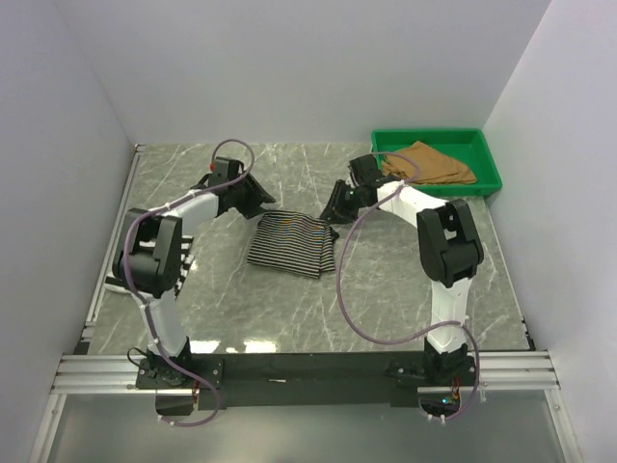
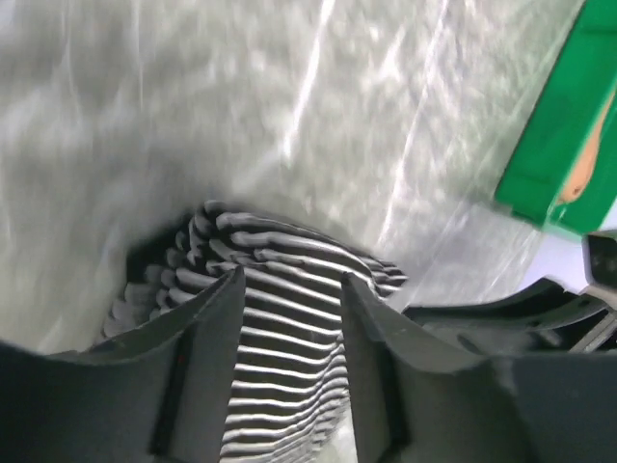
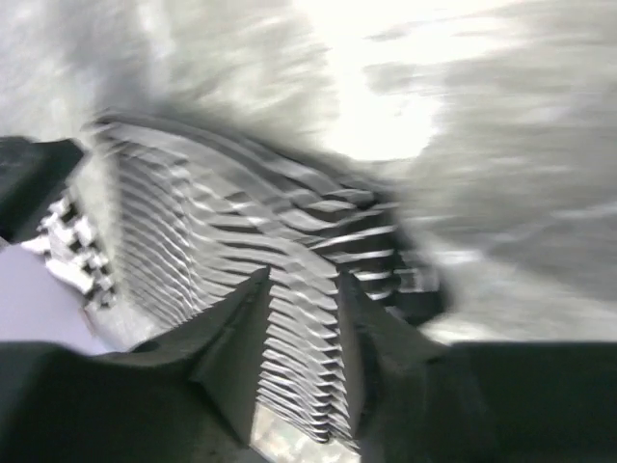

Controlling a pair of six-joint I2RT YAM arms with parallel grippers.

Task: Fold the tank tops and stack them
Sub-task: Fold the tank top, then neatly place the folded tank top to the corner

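The thin-striped tank top [image 1: 291, 246] lay folded in a rumpled rectangle at the centre of the marble table [image 1: 193, 318]. The left gripper [image 2: 289, 278] and right gripper [image 3: 302, 280] hung by its upper corners, jaws apart, holding nothing. The tan-brown tank top [image 1: 429, 162] lay crumpled in the green tray [image 1: 482, 178], upper right.

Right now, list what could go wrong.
The open left tool and right tool sit at the far edge of the folded thin-striped cloth tank top; a low pass might unfold it. The right purple cable loops near the tan-brown top in the green plastic tray and might drag it.
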